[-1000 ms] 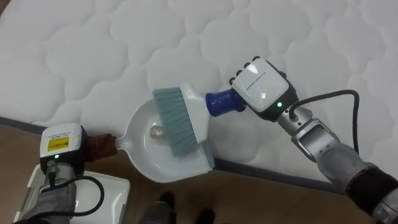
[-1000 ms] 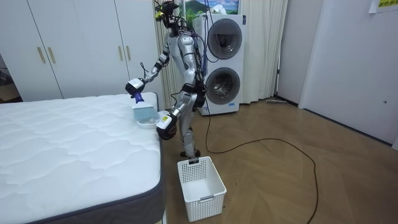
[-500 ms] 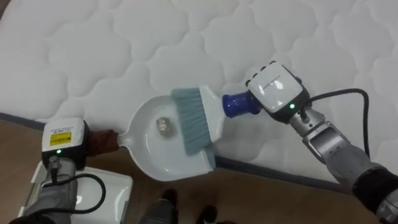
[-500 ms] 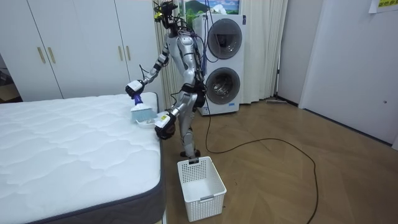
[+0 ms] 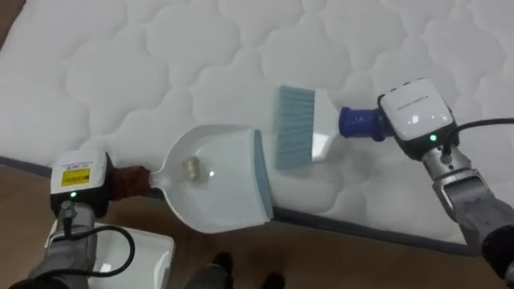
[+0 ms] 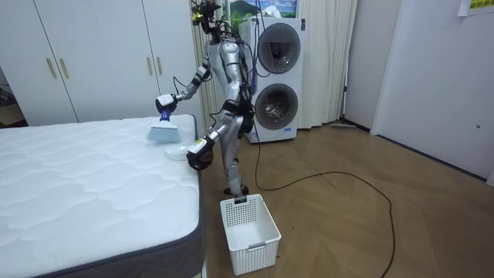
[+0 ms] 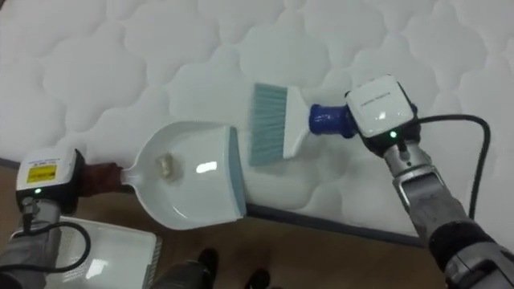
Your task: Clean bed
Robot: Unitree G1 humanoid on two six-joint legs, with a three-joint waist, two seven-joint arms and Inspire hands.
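The right arm reaches forward from the lower right, forearm slanting up to the right hand (image 5: pixel 411 119), which shows its back and grips the brush (image 5: pixel 301 128) by its handle. The left arm sits lower and close to the body. The left hand (image 5: pixel 78 181), also back-up, grips the dustpan (image 5: pixel 229 197) by its handle.

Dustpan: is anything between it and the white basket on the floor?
Nothing visible. The dustpan, held by the left robot hand at the mattress edge, has open air down to the basket.
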